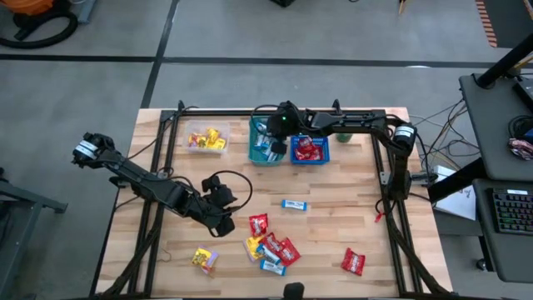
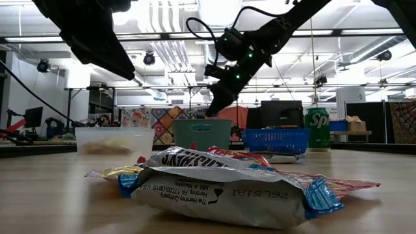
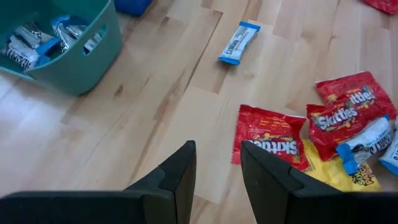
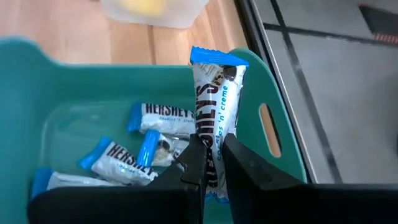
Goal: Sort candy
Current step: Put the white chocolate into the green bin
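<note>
Across the bench: three bins in a row at the far edge, and loose candy heaped near the front, with strays well apart from the heap. A wide spread to clear, so plenty of room for a missed piece.

At the far edge, the teal bin, already holding several blue-and-white bars, stands between the clear tub with yellow pieces and the blue basket with red ones. Standing just beside each other, so likely to take a wrong colour on a drop made off-centre.

Over the teal bin, the right hand: closed narrow on a blue-and-white bar, gripped at one end and standing up tall. Seems close to the bin's handle wall, so a release here risks catching the rim and tipping out onto the bench. Also a risk of slick wrapper clinging to one finger on opening.

Well above the bench near the heap, the left hand: parted a little and empty, just short of a red Skittles pack. Flat, shiny and partly overlapping a neighbour, so liable to slide away under a closing pinch, or to drag a second pack along.

Smallest worry: the lone blue bar mid-bench, easy to nudge aside in passing.
</note>
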Tool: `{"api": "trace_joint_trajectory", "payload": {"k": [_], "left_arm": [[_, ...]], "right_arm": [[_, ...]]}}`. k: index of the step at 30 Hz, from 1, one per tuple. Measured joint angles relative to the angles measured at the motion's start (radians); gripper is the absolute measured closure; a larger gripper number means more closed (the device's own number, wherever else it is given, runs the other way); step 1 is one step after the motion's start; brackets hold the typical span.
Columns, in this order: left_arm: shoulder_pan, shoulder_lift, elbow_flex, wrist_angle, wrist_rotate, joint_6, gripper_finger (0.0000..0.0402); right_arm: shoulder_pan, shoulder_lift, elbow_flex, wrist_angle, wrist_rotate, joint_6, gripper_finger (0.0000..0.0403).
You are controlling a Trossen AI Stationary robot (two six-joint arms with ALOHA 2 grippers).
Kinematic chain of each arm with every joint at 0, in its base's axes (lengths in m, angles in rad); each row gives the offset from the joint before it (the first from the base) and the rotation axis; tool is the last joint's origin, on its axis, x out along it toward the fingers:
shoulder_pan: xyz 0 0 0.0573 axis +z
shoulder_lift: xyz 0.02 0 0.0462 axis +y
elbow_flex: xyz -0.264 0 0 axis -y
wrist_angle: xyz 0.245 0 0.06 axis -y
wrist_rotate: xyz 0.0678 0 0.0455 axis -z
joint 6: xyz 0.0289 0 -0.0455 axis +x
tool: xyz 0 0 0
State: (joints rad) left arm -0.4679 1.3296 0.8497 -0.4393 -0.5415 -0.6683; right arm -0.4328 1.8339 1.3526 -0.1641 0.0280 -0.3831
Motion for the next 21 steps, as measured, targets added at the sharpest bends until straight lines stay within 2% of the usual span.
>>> {"api": "trace_joint_trajectory", "payload": {"k": [2, 7, 13, 15, 17, 19, 21], "left_arm": [[0.000, 0.000, 0.000, 0.000, -0.001, 0.005, 0.0292], [0.000, 0.000, 0.000, 0.001, -0.023, 0.031, 0.0292], [0.000, 0.000, -0.001, 0.001, -0.053, 0.055, 0.0292], [0.000, 0.000, -0.001, 0.001, -0.053, 0.057, 0.0292], [0.000, 0.000, -0.001, 0.001, -0.053, 0.059, 0.0292], [0.000, 0.000, -0.001, 0.001, -0.053, 0.062, 0.0292], [0.000, 0.000, -0.001, 0.001, -0.053, 0.061, 0.0292]], "right_arm": [[0.000, 0.000, 0.000, 0.004, -0.002, -0.025, 0.0369], [0.000, 0.000, 0.000, -0.010, -0.004, 0.078, 0.0369], [0.004, 0.000, -0.001, -0.067, 0.002, 0.090, 0.0368], [0.005, -0.001, -0.002, -0.034, 0.019, 0.130, 0.0376], [0.005, 0.000, 0.000, -0.032, -0.031, 0.166, 0.0378], [0.005, 0.001, -0.001, -0.058, -0.062, 0.170, 0.0363], [0.005, 0.003, -0.002, -0.074, -0.061, 0.224, 0.0331]]}}
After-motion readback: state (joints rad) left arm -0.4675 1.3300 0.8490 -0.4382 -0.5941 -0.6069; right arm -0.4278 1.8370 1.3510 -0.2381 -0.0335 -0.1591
